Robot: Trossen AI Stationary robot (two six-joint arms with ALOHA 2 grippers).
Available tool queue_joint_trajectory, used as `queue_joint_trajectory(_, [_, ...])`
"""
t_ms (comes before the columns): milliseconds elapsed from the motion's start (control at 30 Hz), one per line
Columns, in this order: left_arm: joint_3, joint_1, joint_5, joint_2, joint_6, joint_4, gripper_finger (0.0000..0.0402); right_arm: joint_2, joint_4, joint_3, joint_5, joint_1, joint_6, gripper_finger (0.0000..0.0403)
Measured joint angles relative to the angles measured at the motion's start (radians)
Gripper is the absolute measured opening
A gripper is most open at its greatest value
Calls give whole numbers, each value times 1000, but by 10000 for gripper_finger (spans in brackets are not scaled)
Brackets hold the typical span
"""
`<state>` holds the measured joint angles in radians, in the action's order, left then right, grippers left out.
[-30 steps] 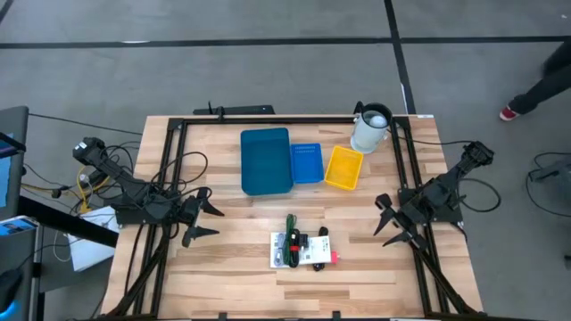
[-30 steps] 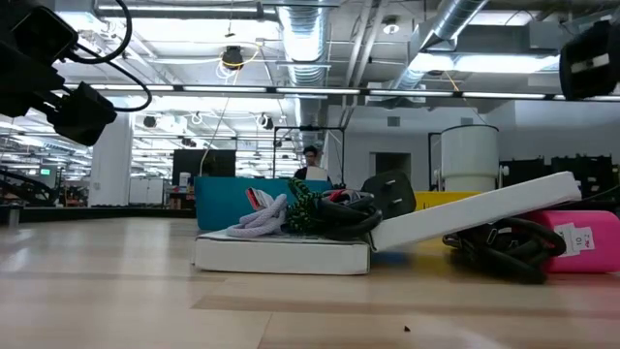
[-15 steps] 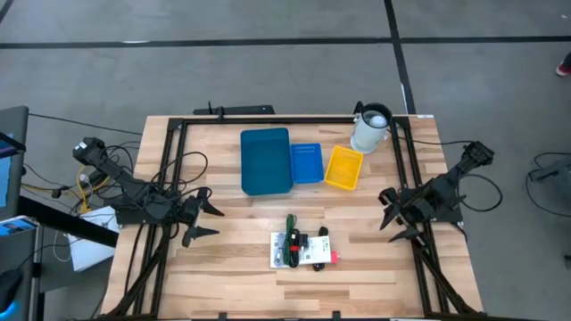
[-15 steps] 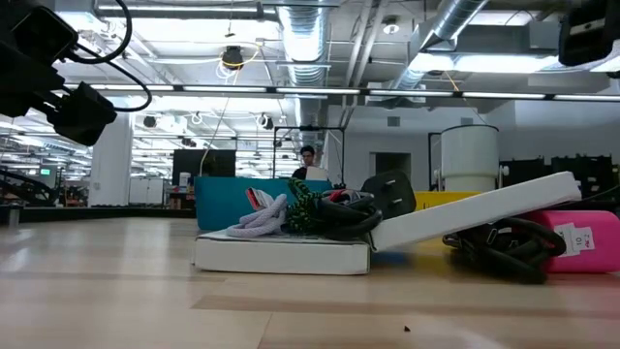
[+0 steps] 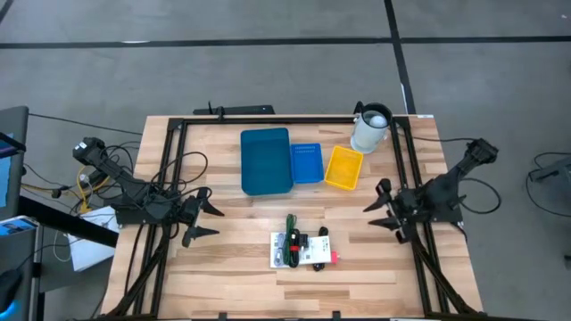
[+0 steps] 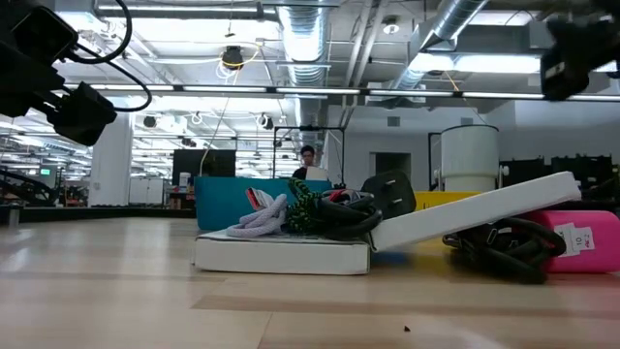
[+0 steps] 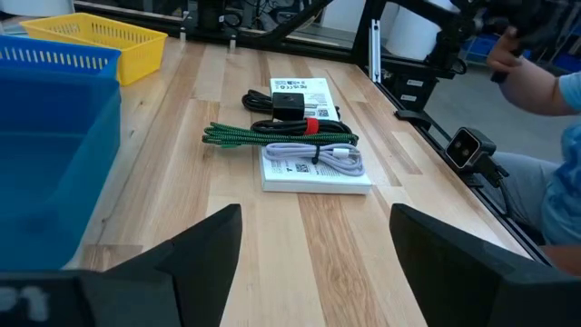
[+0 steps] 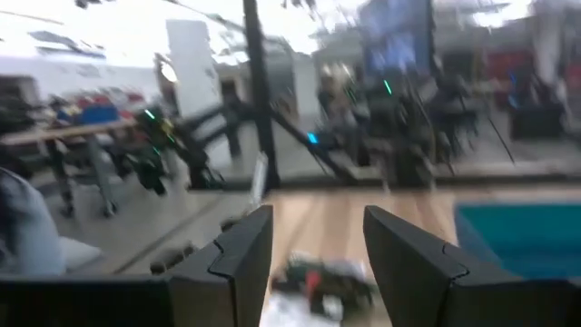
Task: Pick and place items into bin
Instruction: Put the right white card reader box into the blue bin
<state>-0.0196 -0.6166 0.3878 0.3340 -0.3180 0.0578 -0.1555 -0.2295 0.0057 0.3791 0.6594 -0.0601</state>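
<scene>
The items point(image 5: 303, 248) lie in a small pile at the table's near middle. In the left wrist view they are a white printed packet point(image 7: 313, 168) with a green-and-black cord point(image 7: 263, 136), a grey cable and a black block with a red band on top. In the low view a second white packet point(image 6: 475, 213) leans tilted over black cables point(image 6: 499, 250), beside a pink piece point(image 6: 581, 237). My left gripper point(image 5: 201, 221) is open, left of the pile. My right gripper point(image 5: 376, 207) is open, right of the pile and facing it point(image 8: 327, 282).
A large blue bin point(image 5: 266, 160), a small blue bin point(image 5: 306, 162) and a yellow bin point(image 5: 344, 167) stand in a row beyond the pile. A white jug point(image 5: 370, 127) stands at the far right corner. A black frame point(image 5: 268, 119) runs round the table. A person's arm point(image 7: 545, 82) shows beyond the table.
My right gripper has swung toward the table's left and slightly toward the far edge, turning toward the pile of items; it has stayed open. The pile has not moved.
</scene>
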Motion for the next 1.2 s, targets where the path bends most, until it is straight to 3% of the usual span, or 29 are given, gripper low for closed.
queue_joint_trajectory(600, [0, 0, 0, 0, 0, 0, 270, -244, 51, 44, 16, 0, -124, 219])
queue_joint_trajectory(1200, [0, 0, 0, 0, 0, 0, 270, -395, 224, 45, 12, 1, -396, 217])
